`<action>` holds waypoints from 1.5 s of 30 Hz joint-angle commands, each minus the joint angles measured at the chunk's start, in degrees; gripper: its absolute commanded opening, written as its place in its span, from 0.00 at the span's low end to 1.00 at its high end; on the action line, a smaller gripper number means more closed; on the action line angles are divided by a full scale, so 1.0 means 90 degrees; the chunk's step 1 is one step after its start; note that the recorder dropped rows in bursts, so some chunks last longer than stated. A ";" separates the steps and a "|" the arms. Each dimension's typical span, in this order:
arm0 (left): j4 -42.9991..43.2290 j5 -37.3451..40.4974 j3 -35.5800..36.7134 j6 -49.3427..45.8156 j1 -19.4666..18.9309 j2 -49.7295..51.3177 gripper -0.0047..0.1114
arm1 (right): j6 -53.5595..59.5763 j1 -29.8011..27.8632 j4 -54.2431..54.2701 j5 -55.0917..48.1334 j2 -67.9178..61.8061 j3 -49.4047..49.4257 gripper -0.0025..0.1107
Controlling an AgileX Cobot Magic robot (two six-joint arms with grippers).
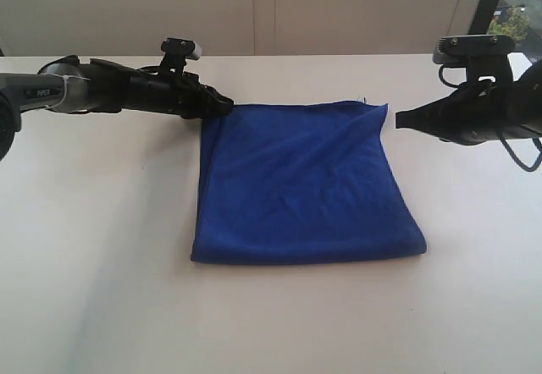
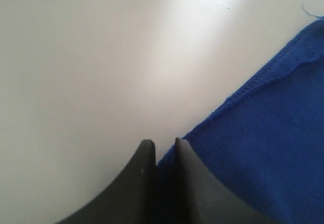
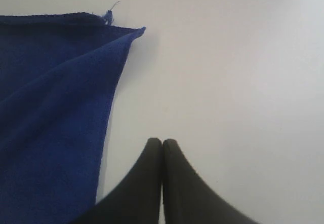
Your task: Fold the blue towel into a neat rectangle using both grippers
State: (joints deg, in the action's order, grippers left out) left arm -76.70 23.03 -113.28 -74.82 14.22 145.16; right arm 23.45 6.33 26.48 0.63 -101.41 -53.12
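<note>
1. The soft, thin royal-blue cloth towel (image 1: 305, 188) lies flat in the middle of the plain white surface (image 1: 102, 289). It is roughly square, and its near edge is rounded and thick, so it looks doubled over once already.
2. At its 1 o'clock corner two layers fan slightly apart, and a short loose blue thread (image 3: 112, 7) sticks off the stitched hem there.
3. Handling, as I judge it: the towel is light and limp with no stiffness, so it will sag and drag from any single hold. The nap should give the pincers enough grip, and nothing here can break. The best holds are the two far corners, with both layers pinched together at the hem and lifted level.
4. The slim black left pincer (image 2: 164, 142) sits at the towel's 11 o'clock corner. Its fingers stand at a narrow slit with the blue corner between them — grasping the cloth, by the look of it.
5. The matching black right pincer (image 3: 162, 140) is clenched on nothing, its fingers pressed together over bare surface. It is just beside the 1 o'clock corner and not touching it.
6. Likely next: the right pincer must part and take that corner before any lift.
</note>
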 commanded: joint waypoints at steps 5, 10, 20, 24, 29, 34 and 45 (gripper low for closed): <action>-0.0045 0.0037 -0.0008 -0.0044 0.0020 0.0014 0.08 | 0.0052 -0.0056 -0.0044 0.0108 -0.0021 -0.0013 0.02; -0.0107 0.0037 -0.0008 -0.0044 0.0020 -0.0037 0.08 | 0.0052 -0.0056 -0.0044 0.0121 -0.0021 -0.0013 0.02; -0.0134 -0.0033 -0.0008 -0.0044 0.0020 -0.0090 0.22 | 0.0052 -0.0056 -0.0044 0.0107 -0.0021 -0.0013 0.02; -0.0134 -0.0019 -0.0008 -0.0044 0.0020 -0.0090 0.32 | 0.0052 -0.0056 -0.0044 0.0107 -0.0021 -0.0013 0.02; -0.0134 0.0109 -0.0008 -0.0044 0.0020 -0.0090 0.34 | 0.0052 -0.0056 -0.0044 0.0107 -0.0021 -0.0013 0.02; -0.0134 0.0121 -0.0008 -0.0044 0.0020 -0.0138 0.34 | 0.0052 -0.0056 -0.0044 0.0130 -0.0021 -0.0013 0.02; -0.0111 0.0153 -0.0047 -0.0070 0.0020 -0.0127 0.34 | 0.0069 -0.0056 -0.0044 0.0130 -0.0021 -0.0013 0.02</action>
State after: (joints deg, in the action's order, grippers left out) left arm -76.81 23.06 -113.28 -75.04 14.22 144.64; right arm 23.45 6.33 26.48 1.08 -101.41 -53.12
